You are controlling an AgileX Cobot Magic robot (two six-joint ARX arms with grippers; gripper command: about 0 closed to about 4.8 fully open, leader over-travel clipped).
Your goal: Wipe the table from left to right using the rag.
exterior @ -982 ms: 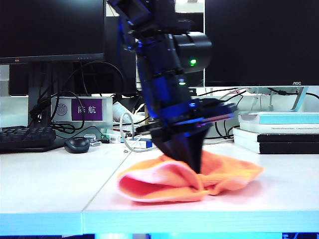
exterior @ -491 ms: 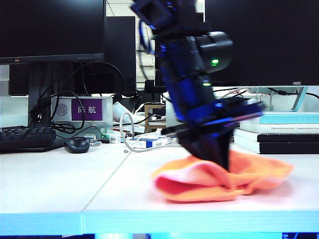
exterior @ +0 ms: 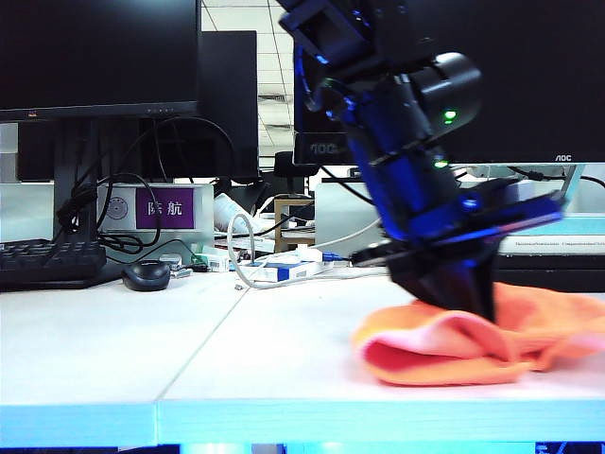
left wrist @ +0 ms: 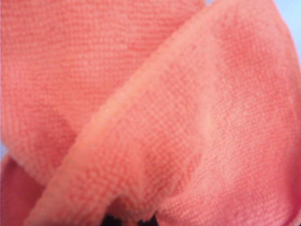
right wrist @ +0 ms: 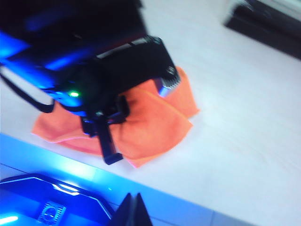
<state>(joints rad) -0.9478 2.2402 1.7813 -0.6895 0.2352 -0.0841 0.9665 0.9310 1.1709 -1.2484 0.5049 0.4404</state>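
And here's the table, a wide white top, two panels meeting at a thin seam that runs from the near edge away toward the far side, pale blue along the front lip. At the far left sit a black keyboard and a black mouse, with a tangle of cables and small boxes just right of them. Dark monitors line the back, and a purple label plate hangs under the left one. Books are stacked at the far right.

Now the action: the rag, orange-pink and fleecy, lies bunched in rounded folds on the right panel, near the front edge, its right end running out of the exterior view. The left gripper points down into it, jaws closed tight on a fold of the cloth, pressing it to the table. Its own camera sees nothing but orange fleece.

The right gripper hovers off the near edge of the table, apart from the rag, its black fingers pinched together, holding nothing.
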